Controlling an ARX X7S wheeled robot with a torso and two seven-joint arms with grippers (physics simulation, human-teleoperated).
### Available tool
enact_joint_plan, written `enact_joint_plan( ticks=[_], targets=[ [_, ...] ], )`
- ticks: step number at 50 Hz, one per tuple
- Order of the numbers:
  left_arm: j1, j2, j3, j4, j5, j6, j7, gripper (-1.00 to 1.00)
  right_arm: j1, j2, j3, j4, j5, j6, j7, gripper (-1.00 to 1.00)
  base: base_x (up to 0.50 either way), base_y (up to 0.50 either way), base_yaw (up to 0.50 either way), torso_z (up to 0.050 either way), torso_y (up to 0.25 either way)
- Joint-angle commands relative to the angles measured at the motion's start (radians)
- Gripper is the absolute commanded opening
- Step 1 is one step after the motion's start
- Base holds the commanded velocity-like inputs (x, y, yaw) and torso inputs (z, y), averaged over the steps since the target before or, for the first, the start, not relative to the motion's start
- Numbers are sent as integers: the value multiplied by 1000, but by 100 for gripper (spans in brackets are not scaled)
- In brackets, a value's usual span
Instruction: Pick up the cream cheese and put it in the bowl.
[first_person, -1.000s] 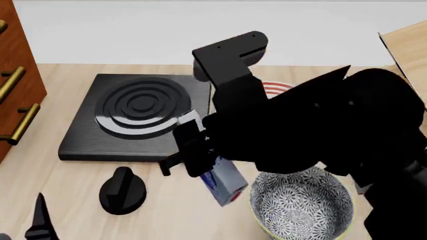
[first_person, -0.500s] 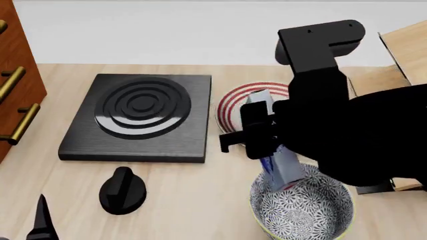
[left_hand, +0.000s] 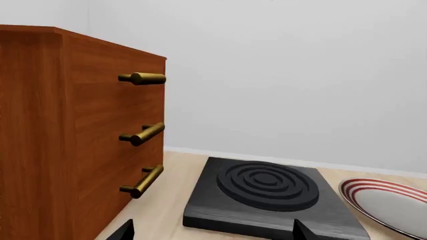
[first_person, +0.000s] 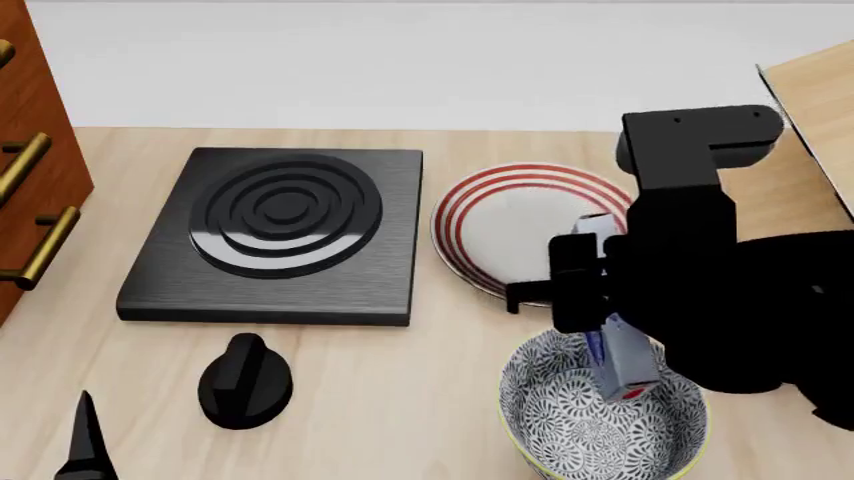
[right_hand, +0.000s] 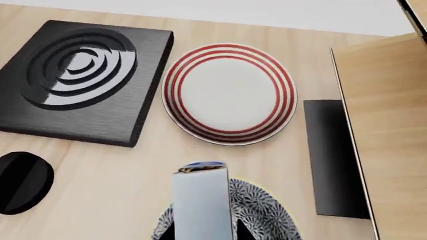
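Observation:
The cream cheese (first_person: 622, 368), a silver-grey box with a blue label and a red end, hangs tilted above the blue-and-white floral bowl (first_person: 561, 428). My right gripper (first_person: 597, 322) is shut on its upper end. In the right wrist view the cream cheese (right_hand: 200, 197) stands between the two dark fingers of the right gripper (right_hand: 203, 233), with the bowl (right_hand: 261, 212) just beneath. My left gripper (left_hand: 212, 236) is open and holds nothing, low near the black burner block. One left fingertip (first_person: 86, 438) shows at the table's near left.
A black burner block (first_person: 280, 232) lies at the left. Near the front stands a black knob (first_person: 244, 381). Behind the bowl lies a white plate with red rings (first_person: 514, 225). A wooden drawer cabinet (left_hand: 73, 140) with brass handles stands at far left, and a wooden panel (right_hand: 387, 125) and a dark slab (right_hand: 330, 157) at right.
My right arm has swung right with the cream cheese, from beside the burner block to over the bowl, and lowered it towards the rim. The plate is now uncovered. The left arm stayed still.

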Motion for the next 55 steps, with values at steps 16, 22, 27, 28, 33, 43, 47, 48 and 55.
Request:
enact_joint_plan(
  ticks=[16,22,27,28,33,43,47,48,55],
  targets=[
    [5,-10,0,15,-2,1,-14,100,-16,-36,-22,107,-110,-77,-77,-100,0,0,0,0,1],
    [0,-9,2,3,-4,5,-12,100,-28,-55,-40,159,-141,-104,-118,-100,0,0,0,0,0],
    [2,-10,1,6,-4,6,-15,100,-31,-63,-47,177,-146,-106,-140,-100,0,0,0,0,0],
    [2,-10,1,5,-4,6,-16,100,-31,-64,-48,177,-147,-105,-138,-100,0,0,0,0,0],
    [-10,-4,4,-16,1,10,-19,100,-39,-71,-58,191,-154,-104,-145,-100,0,0,0,0,0],
    [-11,-6,7,-15,1,6,-24,100,-56,-75,-77,191,-156,-86,-140,-100,0,0,0,2,1],
    [-7,-8,8,-10,2,8,-26,100,-60,-72,-76,185,-155,-88,-144,-100,0,0,0,0,0],
    [-7,-9,8,-9,0,6,-25,100,-61,-72,-76,188,-156,-90,-145,-100,0,0,0,0,0],
    [8,-13,8,8,4,13,-31,100,-78,-76,-85,216,-177,-118,-173,-100,0,0,0,0,0]
  ],
)
